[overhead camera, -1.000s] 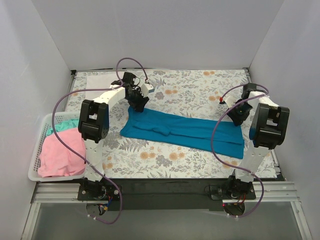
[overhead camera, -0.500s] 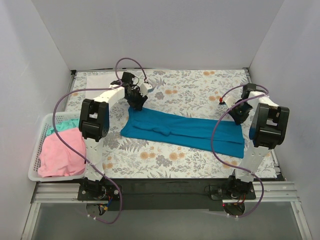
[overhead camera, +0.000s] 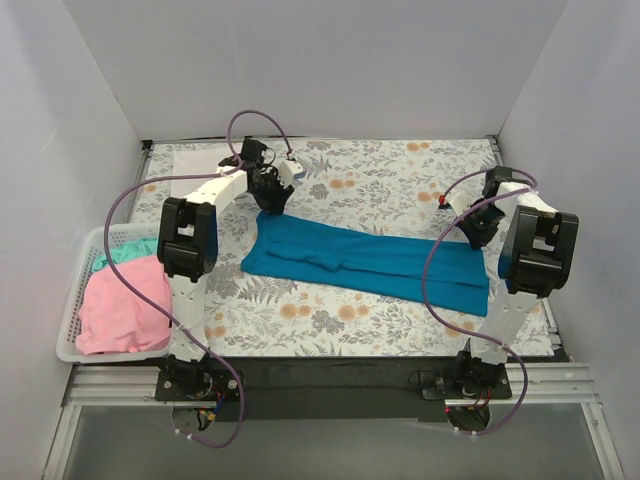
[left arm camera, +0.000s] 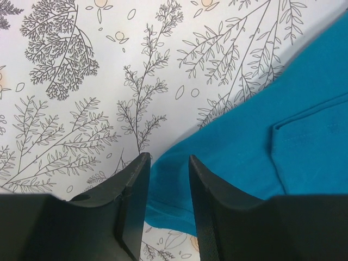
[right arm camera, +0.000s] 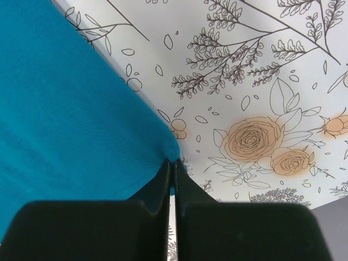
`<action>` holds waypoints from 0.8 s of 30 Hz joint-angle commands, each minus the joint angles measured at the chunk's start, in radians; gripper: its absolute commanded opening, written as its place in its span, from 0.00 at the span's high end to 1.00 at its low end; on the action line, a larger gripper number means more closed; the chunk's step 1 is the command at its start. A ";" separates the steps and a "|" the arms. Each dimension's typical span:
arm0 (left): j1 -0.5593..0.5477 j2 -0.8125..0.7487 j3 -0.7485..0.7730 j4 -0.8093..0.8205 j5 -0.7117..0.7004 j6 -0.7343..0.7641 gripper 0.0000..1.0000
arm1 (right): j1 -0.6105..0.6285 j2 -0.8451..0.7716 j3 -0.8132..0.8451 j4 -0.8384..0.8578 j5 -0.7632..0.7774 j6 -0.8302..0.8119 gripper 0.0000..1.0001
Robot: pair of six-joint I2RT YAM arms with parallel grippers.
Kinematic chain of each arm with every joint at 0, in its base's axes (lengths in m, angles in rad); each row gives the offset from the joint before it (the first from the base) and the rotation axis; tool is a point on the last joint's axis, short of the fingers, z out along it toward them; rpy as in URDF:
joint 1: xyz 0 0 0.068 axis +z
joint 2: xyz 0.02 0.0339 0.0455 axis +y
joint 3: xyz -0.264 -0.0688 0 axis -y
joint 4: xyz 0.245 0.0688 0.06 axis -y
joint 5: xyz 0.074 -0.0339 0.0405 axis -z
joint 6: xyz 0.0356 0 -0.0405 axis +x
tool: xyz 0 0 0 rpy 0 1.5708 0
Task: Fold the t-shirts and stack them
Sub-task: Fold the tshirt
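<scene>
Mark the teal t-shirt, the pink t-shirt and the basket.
teal t-shirt (overhead camera: 370,262): top view, middle of the flattened cloth.
pink t-shirt (overhead camera: 120,310): top view, centre of the heap.
basket (overhead camera: 72,300): top view, left wall.

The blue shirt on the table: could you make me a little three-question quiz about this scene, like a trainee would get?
1. True or false: the teal t-shirt lies spread on the flowered table.
2. Which gripper is shut on the shirt's corner? A) left B) right C) neither
3. Fill in: the pink shirt sits in the white ____.

Key:
1. True.
2. B, the right gripper; the left gripper is open over the shirt's edge.
3. basket.
</scene>
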 commanded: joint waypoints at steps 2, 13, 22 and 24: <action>0.001 0.034 0.046 -0.008 -0.005 0.025 0.66 | -0.004 0.027 0.025 -0.012 -0.007 -0.049 0.99; 0.015 0.056 0.049 -0.075 -0.016 0.078 0.89 | -0.004 0.027 0.026 -0.007 0.009 -0.039 0.99; 0.100 0.005 0.037 -0.003 -0.008 0.007 1.00 | -0.041 0.000 0.022 -0.006 0.047 -0.054 0.99; 0.111 0.011 0.050 0.005 -0.013 -0.002 1.00 | -0.050 0.001 0.022 -0.007 0.046 -0.059 0.99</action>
